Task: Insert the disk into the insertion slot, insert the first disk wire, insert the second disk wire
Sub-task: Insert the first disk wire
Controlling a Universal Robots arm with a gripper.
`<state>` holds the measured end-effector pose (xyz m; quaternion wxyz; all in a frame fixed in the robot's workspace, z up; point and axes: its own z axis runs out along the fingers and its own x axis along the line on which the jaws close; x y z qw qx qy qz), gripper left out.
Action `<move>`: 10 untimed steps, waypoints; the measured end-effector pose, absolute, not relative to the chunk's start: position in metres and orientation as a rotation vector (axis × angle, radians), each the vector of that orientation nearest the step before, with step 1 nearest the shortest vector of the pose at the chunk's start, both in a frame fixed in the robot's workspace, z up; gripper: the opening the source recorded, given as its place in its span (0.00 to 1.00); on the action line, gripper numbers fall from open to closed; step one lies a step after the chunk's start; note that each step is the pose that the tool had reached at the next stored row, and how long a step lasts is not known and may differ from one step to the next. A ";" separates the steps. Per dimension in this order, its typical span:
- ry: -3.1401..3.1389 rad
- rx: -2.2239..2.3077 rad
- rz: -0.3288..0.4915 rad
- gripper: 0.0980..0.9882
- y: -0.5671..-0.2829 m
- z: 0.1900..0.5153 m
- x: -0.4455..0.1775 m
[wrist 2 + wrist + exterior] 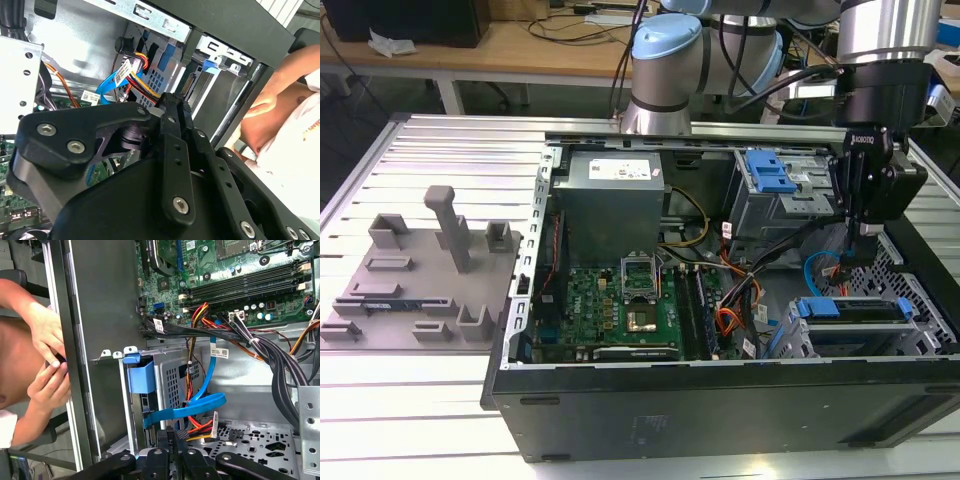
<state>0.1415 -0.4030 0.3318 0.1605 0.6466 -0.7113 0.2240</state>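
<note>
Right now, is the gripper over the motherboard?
No, the gripper hangs by the slot at the exterior view's right, well apart from the motherboard.

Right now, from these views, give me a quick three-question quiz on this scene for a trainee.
1. True or false: the claw hangs over the motherboard.
2. The flat cable looping beside the insertion slot is: A red, B blue, C green.
3. Fill in: the person's hands are ____ the computer case.
Key: 1 false, it grips the coloured wire bundle by the insertion slot; 2 B; 3 outside.
</note>
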 end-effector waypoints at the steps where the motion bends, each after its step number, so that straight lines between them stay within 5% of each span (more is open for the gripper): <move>1: -2.031 1.847 0.639 0.07 -0.403 0.332 0.142; 10: -1.940 1.837 0.495 0.07 -0.403 0.334 0.165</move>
